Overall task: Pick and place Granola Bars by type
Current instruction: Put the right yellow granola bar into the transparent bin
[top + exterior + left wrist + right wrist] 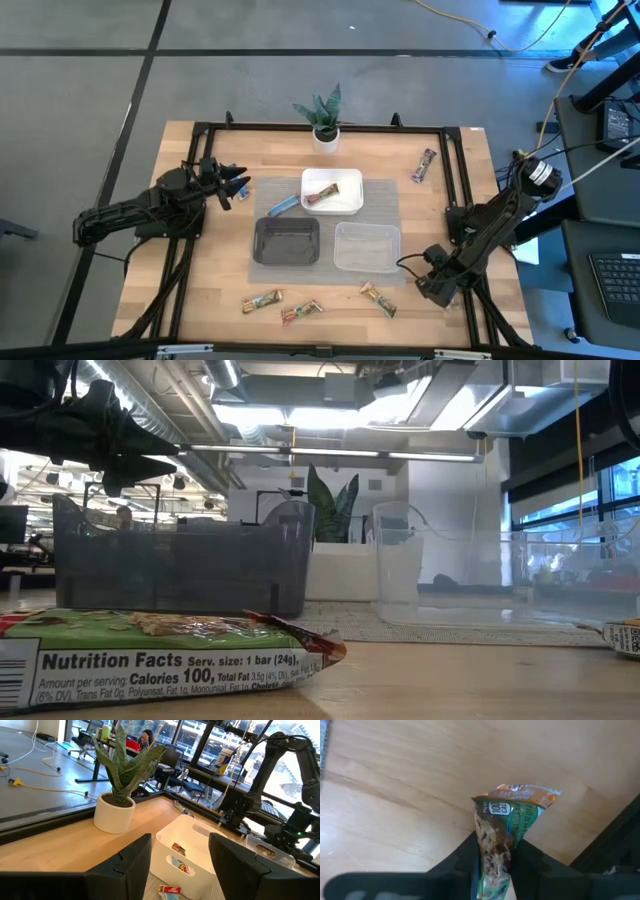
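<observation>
My right gripper [432, 283] is low over the table's near right part, shut on a green-and-tan granola bar [502, 820]; in the high view the arm hides this bar. My left gripper [236, 185] hovers open left of the white tray [345, 205], which holds one bar [322, 194]. A blue bar [283, 206] lies flat on the mat beside that tray. A purple bar [424, 165] lies far right. Three more bars [262, 300], [301, 312], [378, 298] lie flat along the near edge. My right gripper pinches the green-and-tan bar between its two fingers [465, 855], which lie on the bar's two long sides. The bar's crimped free end [520, 795] sticks out past the fingertips toward the wooden tabletop. Whether that end touches the wood cannot be told.
A black tray [287, 241] and a clear tray [366, 247] sit on the grey mat, nearer than the white tray. A potted plant [322, 115] stands at the far edge. A black frame rail [455, 190] runs along the table's right side, close to my right arm.
</observation>
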{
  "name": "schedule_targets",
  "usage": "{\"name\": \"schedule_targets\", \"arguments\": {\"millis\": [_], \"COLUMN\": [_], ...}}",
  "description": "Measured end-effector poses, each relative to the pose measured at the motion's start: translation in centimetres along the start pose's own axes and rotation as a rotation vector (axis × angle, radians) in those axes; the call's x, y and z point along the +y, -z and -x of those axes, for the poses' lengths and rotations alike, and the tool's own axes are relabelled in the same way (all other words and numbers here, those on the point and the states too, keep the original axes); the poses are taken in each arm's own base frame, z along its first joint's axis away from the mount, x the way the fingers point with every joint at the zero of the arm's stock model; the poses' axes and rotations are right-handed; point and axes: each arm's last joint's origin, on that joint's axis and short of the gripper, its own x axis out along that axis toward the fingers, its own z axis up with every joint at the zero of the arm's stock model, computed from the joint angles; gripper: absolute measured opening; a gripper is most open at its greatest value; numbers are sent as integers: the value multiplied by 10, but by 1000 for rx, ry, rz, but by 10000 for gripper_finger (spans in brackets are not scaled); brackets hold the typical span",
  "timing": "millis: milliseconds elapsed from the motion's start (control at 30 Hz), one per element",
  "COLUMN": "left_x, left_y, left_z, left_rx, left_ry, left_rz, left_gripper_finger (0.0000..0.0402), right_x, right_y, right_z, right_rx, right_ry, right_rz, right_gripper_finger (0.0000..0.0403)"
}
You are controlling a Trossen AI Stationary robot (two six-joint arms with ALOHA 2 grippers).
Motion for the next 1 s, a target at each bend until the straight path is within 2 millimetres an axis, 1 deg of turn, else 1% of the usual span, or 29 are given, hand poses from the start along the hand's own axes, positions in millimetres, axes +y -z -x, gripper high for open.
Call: {"name": "schedule_targets", "arguments": {"millis": [100, 300, 433, 533, 600, 667, 733, 833, 900, 1000], "left_x": [0, 0, 0, 0, 0, 0, 0, 0, 0, 0], "left_y": [0, 0, 0, -1, -1, -1, -1, -1, -1, -1], "left_z": [0, 0, 0, 0, 0, 0, 0, 0, 0, 0], "left_rx": [0, -1, -1, -7, -8, -8, -7, -7, -7, -7], "left_ry": [0, 0, 0, 3, 3, 3, 3, 3, 3, 3], "left_rz": [0, 1, 1, 2, 2, 2, 2, 2, 2, 2], "left_gripper_finger": [192, 192, 192, 192, 192, 192, 192, 192, 192, 192], "right_x": [5, 21, 31, 43, 50, 56, 60, 66, 70, 75], "right_y": [3, 13, 21, 24, 23, 18, 9, -6, -17, -38], "right_z": [6, 31, 58, 88, 109, 131, 151, 174, 185, 191], "right_rx": [0, -3, -21, -81, -177, -324, -520, -810, -904, -929], "right_ry": [0, -64, -95, -154, -204, -252, -284, -290, -251, -175], "right_rz": [46, 97, 125, 185, 238, 287, 323, 380, 433, 503], "right_gripper_finger": [84, 86, 87, 87, 87, 87, 88, 88, 88, 88]}}
